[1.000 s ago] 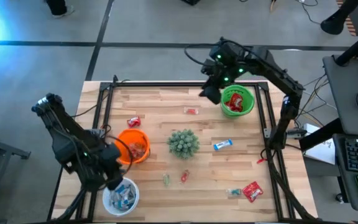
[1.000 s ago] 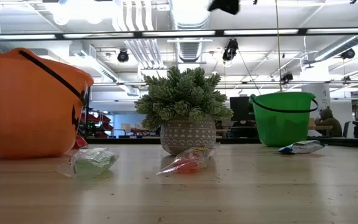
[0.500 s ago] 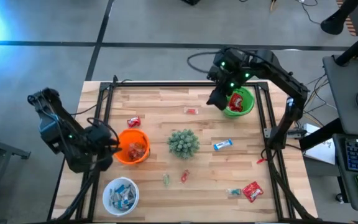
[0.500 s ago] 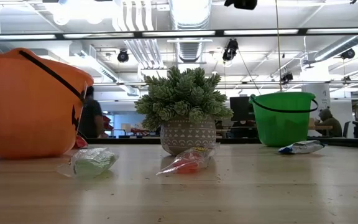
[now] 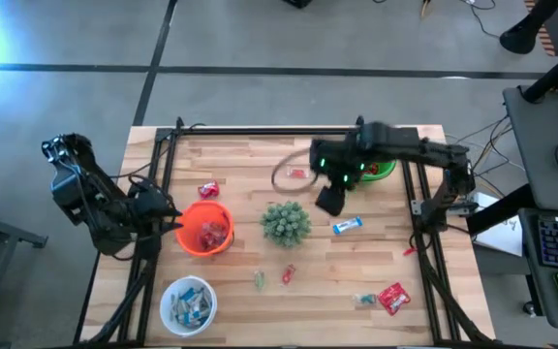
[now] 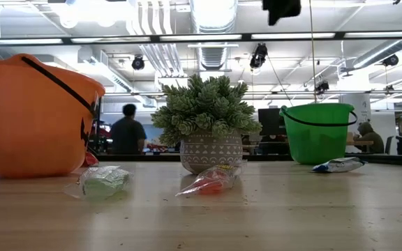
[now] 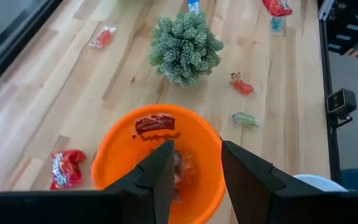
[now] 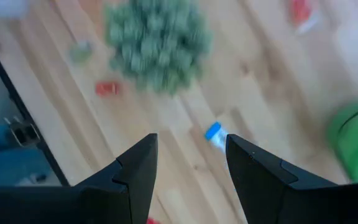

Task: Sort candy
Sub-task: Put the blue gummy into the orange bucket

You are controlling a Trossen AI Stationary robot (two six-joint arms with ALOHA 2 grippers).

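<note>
Candy lies scattered on the wooden table: a blue-and-white bar (image 5: 348,226), red packets (image 5: 208,190) (image 5: 392,297), and a small green piece (image 5: 259,280) beside a red piece (image 5: 287,275). My right gripper (image 5: 327,201) hangs open above the table between the plant and the green bowl (image 5: 384,169). In its wrist view the bar (image 8: 215,134) shows beyond the open fingers (image 8: 188,146). My left gripper (image 5: 163,211) is open at the left side of the orange bowl (image 5: 206,229). That bowl (image 7: 166,155) holds red candy, and nothing is between the fingers (image 7: 197,149).
A spiky green potted plant (image 5: 286,222) stands mid-table. A white bowl (image 5: 188,304) with blue-and-white bars sits at the near left. A black frame (image 5: 279,130) runs along the table's edges. A person (image 6: 128,132) walks in the room behind.
My right gripper has left the green bowl, going down and toward the table's near edge, and now hangs beside the plant. My left gripper has gone from over the white bowl toward the far edge, rising and rolling, and is now beside the orange bowl.
</note>
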